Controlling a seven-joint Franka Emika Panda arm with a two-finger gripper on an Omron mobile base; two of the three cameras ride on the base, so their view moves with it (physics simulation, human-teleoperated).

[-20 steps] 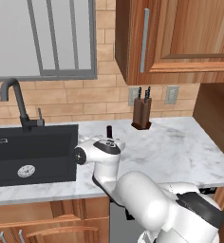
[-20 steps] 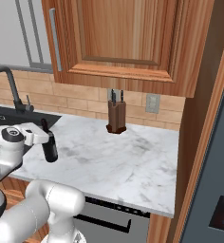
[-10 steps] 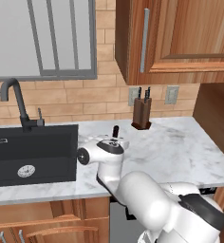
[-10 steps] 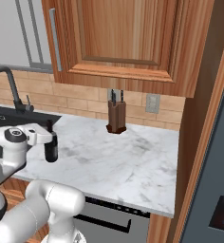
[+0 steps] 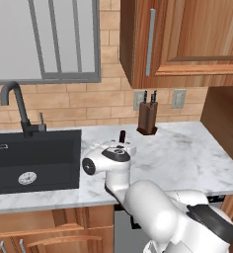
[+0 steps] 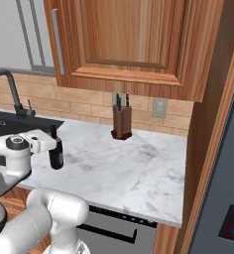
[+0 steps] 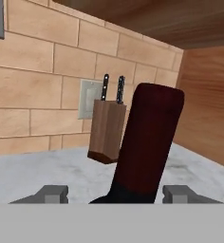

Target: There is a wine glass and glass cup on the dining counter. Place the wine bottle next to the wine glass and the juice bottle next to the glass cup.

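Tan brick wall (image 5: 89,101), wooden cabinets (image 6: 139,39), grey-framed window (image 5: 44,39) — marble counter (image 6: 134,173), black sink (image 5: 34,158)

The wine bottle (image 6: 55,151) was near-black with a dark red cap. The counter (image 6: 139,168) was white marble veined in grey, the sink (image 5: 29,160) black, the knife block (image 6: 122,122) brown, the wall tan brick, the cabinets (image 6: 134,39) reddish wood, perhaps cherry.

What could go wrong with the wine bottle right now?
The gripper has its fingertips on either side of the wine bottle, with gaps showing in the hand view, so an off-centre close could tip the tall, narrow bottle. It stands near the black sink, so a knock might send it in.
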